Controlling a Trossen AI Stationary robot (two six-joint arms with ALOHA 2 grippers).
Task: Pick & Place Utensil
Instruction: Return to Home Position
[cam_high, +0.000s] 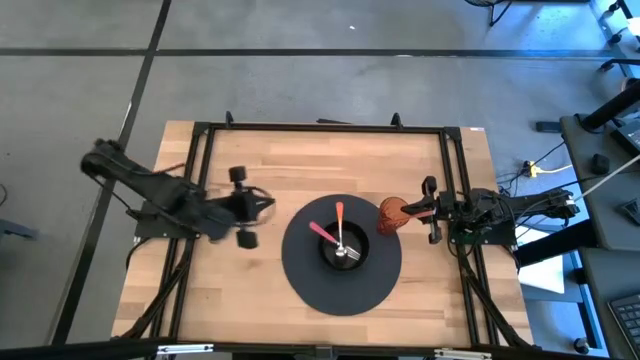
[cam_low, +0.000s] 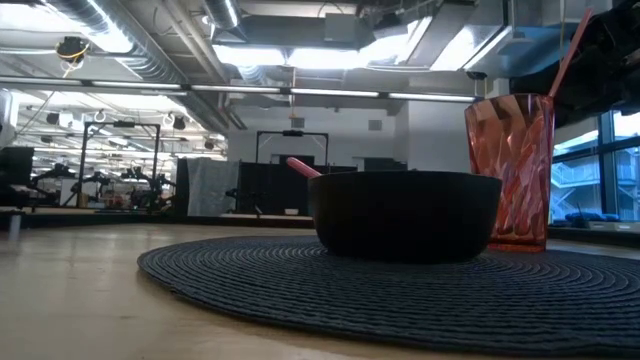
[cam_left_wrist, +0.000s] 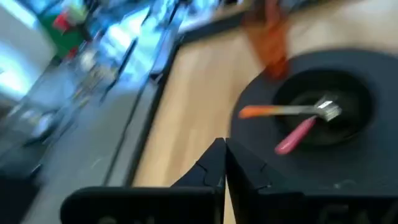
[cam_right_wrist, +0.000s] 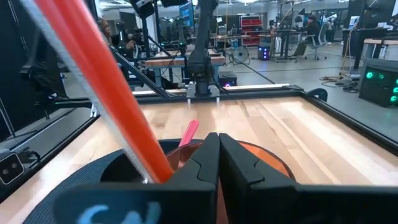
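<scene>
A black bowl (cam_high: 345, 250) sits on a round black placemat (cam_high: 300, 275). A pink-handled utensil (cam_high: 321, 232) and an orange-handled one (cam_high: 340, 214) lean in the bowl with their handles on its rim. An orange-red ribbed cup (cam_low: 508, 170) stands on the mat's right edge. An orange-red handle (cam_right_wrist: 118, 99) stands tilted in the cup and rises past my right gripper (cam_right_wrist: 218, 152). That gripper is shut, level, right over the cup (cam_high: 392, 215). The handle passes beside its fingers, not between them. My left gripper (cam_high: 266, 203) is shut and moving, left of the mat, holding nothing.
A black frame rail (cam_high: 320, 127) runs around the wooden tabletop. Bare wood (cam_high: 300, 165) lies between the mat and the far rail, and more to the left of the mat. In the low view the bowl (cam_low: 405, 215) stands in front of the cup.
</scene>
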